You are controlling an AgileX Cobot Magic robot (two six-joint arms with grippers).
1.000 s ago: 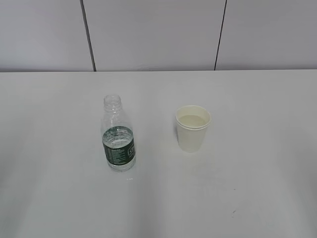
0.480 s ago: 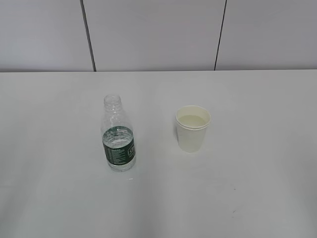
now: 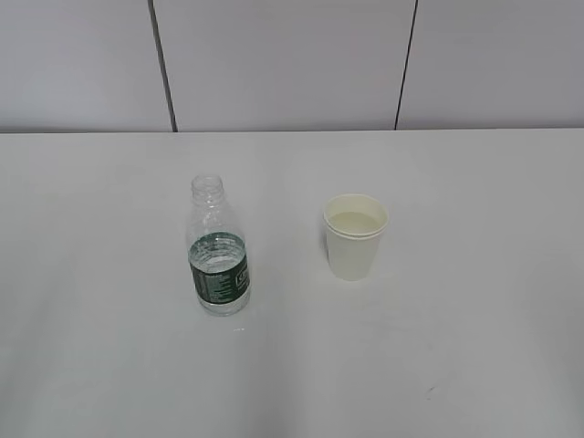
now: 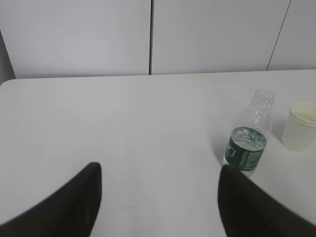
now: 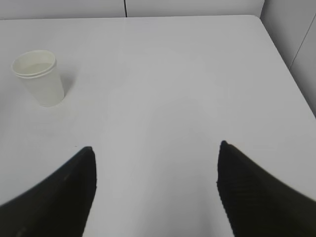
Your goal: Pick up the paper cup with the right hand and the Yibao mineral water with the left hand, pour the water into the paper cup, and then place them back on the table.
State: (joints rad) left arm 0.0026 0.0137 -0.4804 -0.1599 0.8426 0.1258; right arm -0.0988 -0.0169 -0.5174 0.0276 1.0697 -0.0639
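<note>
Paper cup: the paper cup (image 3: 356, 236) stands upright on the table (image 3: 474, 347), right of the middle and nearer the far edge than the near one; clear liquid shows inside it, and nothing touches it.
Bottle: the Yibao mineral water (image 3: 217, 250) stands upright and capless, left of the cup and well apart from it, slightly nearer the near edge; a little water sits at about label height.
Left hand: the left hand (image 4: 160, 197) hangs well above the table near its left side, its two black fingers spread wide with only bare tabletop between them; the bottle and cup lie ahead and off to its right, untouched.
Right hand: the right hand (image 5: 157, 190) hangs over the table towards its right edge, fingers likewise spread and holding nothing; the cup stands well ahead to its left.
Exterior view: neither arm shows there.
Backdrop: a pale panelled wall (image 3: 283, 64) with dark seams runs behind the table's far edge.
</note>
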